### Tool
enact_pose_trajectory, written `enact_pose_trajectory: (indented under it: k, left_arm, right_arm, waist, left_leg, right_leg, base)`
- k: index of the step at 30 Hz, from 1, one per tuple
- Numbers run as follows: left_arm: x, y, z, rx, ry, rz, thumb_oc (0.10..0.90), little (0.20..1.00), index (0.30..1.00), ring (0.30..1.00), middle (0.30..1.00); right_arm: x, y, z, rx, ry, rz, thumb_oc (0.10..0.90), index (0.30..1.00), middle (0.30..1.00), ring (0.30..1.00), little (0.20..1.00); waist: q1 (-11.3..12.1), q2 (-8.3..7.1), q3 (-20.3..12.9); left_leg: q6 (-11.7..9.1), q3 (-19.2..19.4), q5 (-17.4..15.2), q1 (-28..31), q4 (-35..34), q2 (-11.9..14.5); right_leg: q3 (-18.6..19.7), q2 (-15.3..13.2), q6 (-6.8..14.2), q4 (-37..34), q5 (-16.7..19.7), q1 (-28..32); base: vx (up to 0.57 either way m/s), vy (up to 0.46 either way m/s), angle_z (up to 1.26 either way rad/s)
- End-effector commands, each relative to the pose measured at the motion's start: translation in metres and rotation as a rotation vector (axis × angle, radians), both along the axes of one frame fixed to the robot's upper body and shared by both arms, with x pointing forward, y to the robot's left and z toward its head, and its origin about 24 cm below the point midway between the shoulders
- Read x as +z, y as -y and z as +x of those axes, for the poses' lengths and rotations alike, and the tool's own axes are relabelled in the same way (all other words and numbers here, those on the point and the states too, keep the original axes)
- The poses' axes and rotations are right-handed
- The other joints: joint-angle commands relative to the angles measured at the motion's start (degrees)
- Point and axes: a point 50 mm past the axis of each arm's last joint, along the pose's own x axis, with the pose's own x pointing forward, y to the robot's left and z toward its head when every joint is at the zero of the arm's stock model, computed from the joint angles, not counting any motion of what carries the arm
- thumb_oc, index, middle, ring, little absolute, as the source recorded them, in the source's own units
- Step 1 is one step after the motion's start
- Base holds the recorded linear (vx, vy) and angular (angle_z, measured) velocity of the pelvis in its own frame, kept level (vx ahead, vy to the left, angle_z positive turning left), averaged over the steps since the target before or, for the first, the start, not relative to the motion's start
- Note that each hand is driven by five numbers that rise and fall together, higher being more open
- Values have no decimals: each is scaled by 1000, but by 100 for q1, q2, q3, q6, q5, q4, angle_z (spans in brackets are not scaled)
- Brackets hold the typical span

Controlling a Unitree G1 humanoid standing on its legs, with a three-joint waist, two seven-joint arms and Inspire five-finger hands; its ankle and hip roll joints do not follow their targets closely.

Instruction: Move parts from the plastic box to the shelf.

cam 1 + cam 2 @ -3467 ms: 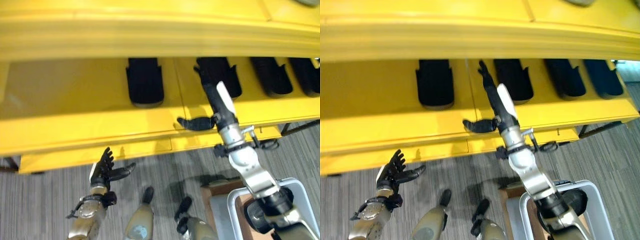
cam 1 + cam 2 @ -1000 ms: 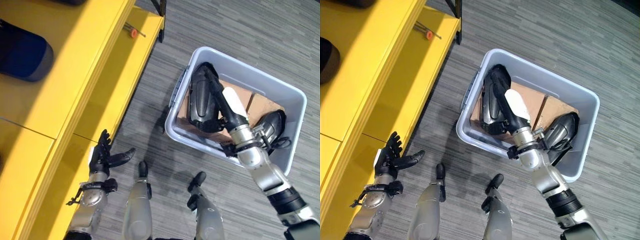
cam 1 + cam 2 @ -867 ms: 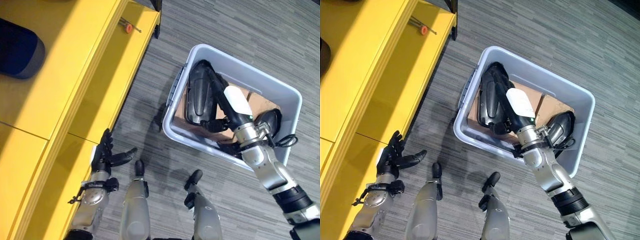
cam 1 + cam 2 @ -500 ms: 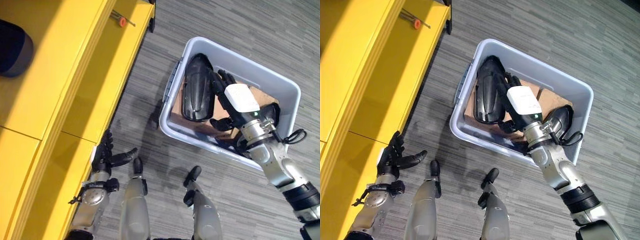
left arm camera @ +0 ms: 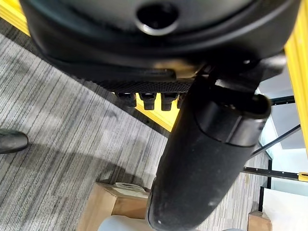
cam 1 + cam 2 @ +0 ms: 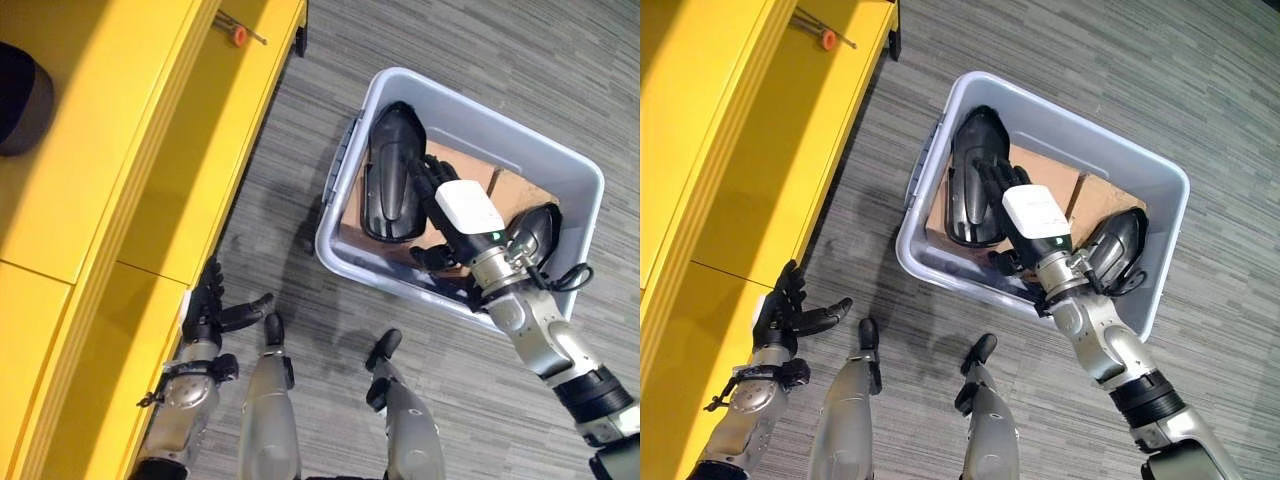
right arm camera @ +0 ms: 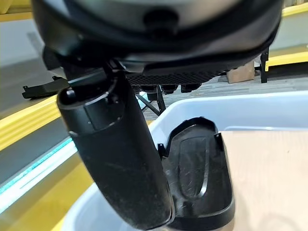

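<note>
Down on the grey floor (image 6: pixel 480 40), the left eye view showed a pale plastic box (image 6: pixel 585 180) at about 2 o'clock. Inside it a long black part (image 6: pixel 388 180) lay on brown cardboard (image 6: pixel 455 165), and a smaller black part (image 6: pixel 535 232) sat near the box's 4 o'clock corner. The right hand (image 6: pixel 440 215) reached into the box, just beside the long part, with its fingers (image 6: pixel 425 185) straight and spread, holding nothing. The yellow shelf (image 6: pixel 150 130) ran along the 9 to 11 o'clock side, with a dark part (image 6: pixel 20 85) on it. The left hand (image 6: pixel 208 315) hung low at 7 o'clock, near the shelf edge, fingers apart and empty.

Next, the right eye view showed a small orange-tipped tool (image 6: pixel 825 40) lying on the shelf's low ledge at 11 o'clock.

Then the left wrist view showed the left hand's fingers straight, with floor and shelf past them.

Last, the right wrist view showed the right hand's thumb (image 7: pixel 115 163) close to the long black part in the box, maybe touching it; I could not tell.
</note>
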Motion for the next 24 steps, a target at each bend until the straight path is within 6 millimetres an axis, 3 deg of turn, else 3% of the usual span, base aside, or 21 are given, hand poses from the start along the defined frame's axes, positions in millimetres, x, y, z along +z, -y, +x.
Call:
enact_pose_trajectory:
  k: [1,15,20,21,23,24]
  left_arm:
    - [29,8,1,-10,178,4,900,1000,1000,1000,1000]
    - [32,15,4,-2,200,-29,900,1000,1000,1000,1000]
    - [31,17,2,-5,202,-39,900,1000,1000,1000,1000]
    - [30,18,2,-2,202,-42,900,1000,1000,1000,1000]
    - [31,19,3,-7,207,-42,900,1000,1000,1000,1000]
    - [30,20,2,-10,204,-46,900,1000,1000,1000,1000]
  right_arm:
    - [46,-10,3,57,192,36,900,1000,1000,1000,1000]
    - [26,-24,16,40,122,137,900,1000,1000,1000,1000]
    - [19,-19,24,-17,104,116,900,1000,1000,1000,1000]
    - [18,-15,26,-43,107,125,900,1000,1000,1000,1000]
    - [21,-10,30,-71,121,114,900,1000,1000,1000,1000]
    - [20,-5,33,-100,126,109,900,1000,1000,1000,1000]
  waist:
    - [56,161,-35]
    - [102,240,-35]
    - [119,334,-35]
    - [117,374,-35]
    - [104,398,-35]
    - [110,444,-35]
  left_leg:
    - [-49,70,175,306,-524,-54]
    - [-11,-13,149,-42,-438,-106]
    - [9,-9,110,-249,-349,-125]
    - [-40,-74,-19,-239,-304,-112]
    - [21,-7,83,-406,-265,-126]
    - [-33,-77,-52,-392,-227,-121]
  right_leg:
    - [-36,-349,518,843,-535,-20]
    - [-31,-369,513,951,-543,-310]
    - [-8,-432,509,1060,-569,-512]
    - [81,-434,583,1151,-660,-545]
    - [41,-480,507,1168,-576,-714]
    - [132,-470,584,1251,-686,-717]
  base:
    - [0,0,0]
    - [1,-1,1]
    - [12,5,0]
    - [-8,34,4]
    - [-9,33,4]
    - [60,7,0]
